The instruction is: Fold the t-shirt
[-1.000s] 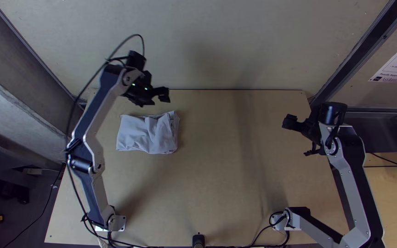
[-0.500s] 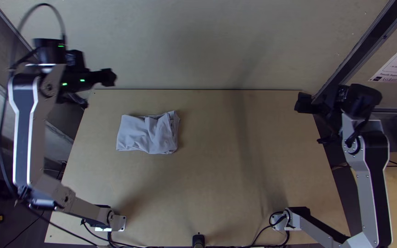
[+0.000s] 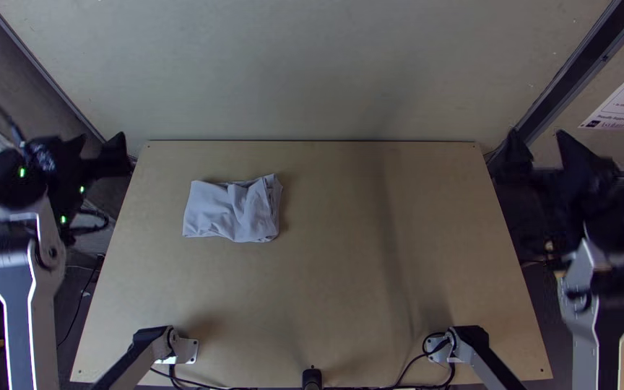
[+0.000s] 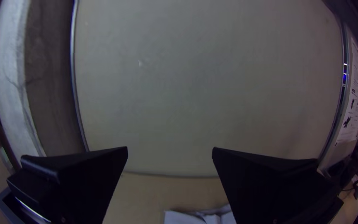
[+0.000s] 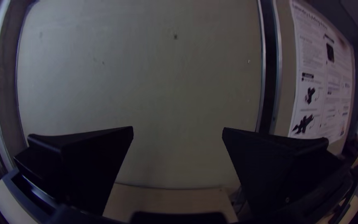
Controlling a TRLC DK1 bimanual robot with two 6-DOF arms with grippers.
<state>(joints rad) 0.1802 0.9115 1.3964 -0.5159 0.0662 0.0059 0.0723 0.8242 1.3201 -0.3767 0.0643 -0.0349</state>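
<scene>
Top view, and here's the t-shirt [image 3: 231,211], folded into a compact packet on the left part of the worktop [image 3: 341,296], towards the far edge, with nothing gripping it. Out to the sides we go: the left arm [image 3: 17,303] has its left gripper [image 4: 170,149] off beyond the left edge, and over on the other flank the right arm [image 3: 602,325] carries its right gripper [image 5: 178,128] beyond the right edge. Both pairs of jaws are released, spread wide, no cloth between them! Why out there? Looks to me like the arms are giving the cloth room, so a trailing finger or cable can't drag the finished folds apart. And the t-shirt's spot on the left probably comes from being worked within easy reach of the left arm; laid flat, its layers can settle under their own weight. Now the lie of it: a rough oblong, long axis running left to right, close to parallel with the far edge, the short sides facing left and right. The right end looks the more uneven, with creases and stacked edges showing, and there's a ruck along the far side. Which way does the collar point? I can't tell; no neckline or sleeve can be picked out.
</scene>
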